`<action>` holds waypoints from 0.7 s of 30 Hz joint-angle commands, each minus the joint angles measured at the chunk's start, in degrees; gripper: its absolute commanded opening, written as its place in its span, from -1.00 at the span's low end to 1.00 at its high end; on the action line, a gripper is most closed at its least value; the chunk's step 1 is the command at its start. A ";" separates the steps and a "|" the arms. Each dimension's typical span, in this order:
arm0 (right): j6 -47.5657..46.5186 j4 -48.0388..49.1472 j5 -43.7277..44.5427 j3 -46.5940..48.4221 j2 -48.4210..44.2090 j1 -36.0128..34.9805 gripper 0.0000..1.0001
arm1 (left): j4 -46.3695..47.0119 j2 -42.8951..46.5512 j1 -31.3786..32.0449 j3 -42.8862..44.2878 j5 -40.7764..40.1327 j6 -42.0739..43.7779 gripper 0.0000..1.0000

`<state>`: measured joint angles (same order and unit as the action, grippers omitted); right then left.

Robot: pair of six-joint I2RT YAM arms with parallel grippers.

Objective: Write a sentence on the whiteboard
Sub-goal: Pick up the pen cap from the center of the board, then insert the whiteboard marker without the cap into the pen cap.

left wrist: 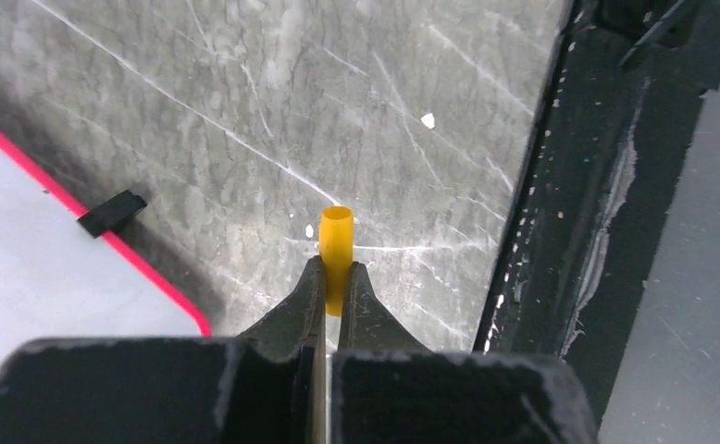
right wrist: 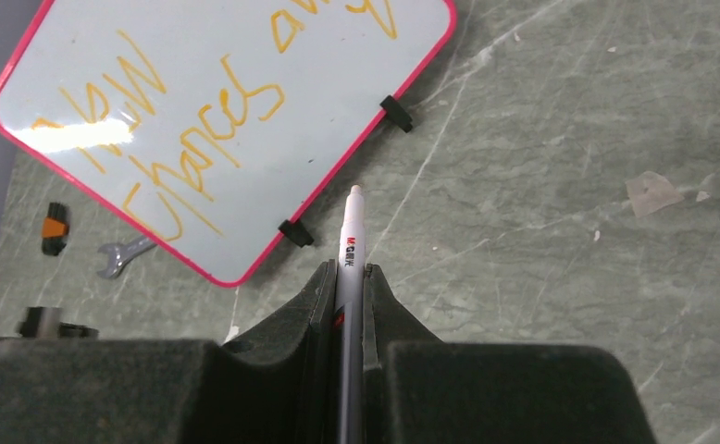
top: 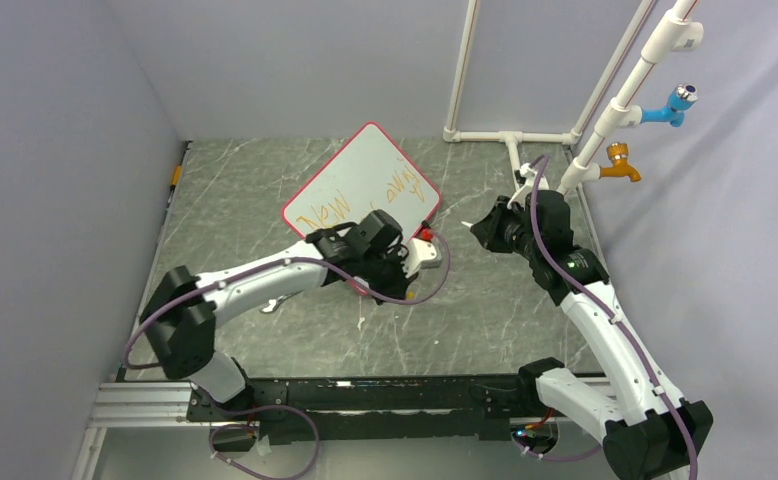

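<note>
Pinching cap [left wrist: 336, 231] and marker [right wrist: 352, 217], left gripper [left wrist: 336, 270] and right gripper [right wrist: 349, 270] hover near the whiteboard [right wrist: 338, 92], likely light, stiff and slick, best gripped by its frame [right wrist: 342, 165].

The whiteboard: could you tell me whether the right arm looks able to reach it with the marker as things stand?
Probably yes: the right gripper, shut on the marker, hangs just off the whiteboard's edge with bare table between; the left arm overhangs only one corner.
</note>
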<state>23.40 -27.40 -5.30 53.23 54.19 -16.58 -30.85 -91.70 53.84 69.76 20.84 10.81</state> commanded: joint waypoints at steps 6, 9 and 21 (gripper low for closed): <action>-1.77 3.22 -12.98 2.01 0.95 0.12 -1.00 | -3.29 12.24 -3.32 -1.12 6.56 5.98 -1.00; -1.46 5.10 -18.20 1.94 0.83 0.14 -1.00 | -4.23 15.03 -4.94 -0.83 7.76 6.29 -1.00; 1.08 11.92 -27.91 4.84 1.17 0.18 -1.00 | 10.78 21.39 -12.24 -1.23 18.54 -12.57 -1.00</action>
<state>23.18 -21.30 -28.49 54.28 55.48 -16.58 -29.21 -73.41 41.93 68.73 30.11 6.20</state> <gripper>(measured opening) 0.127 0.033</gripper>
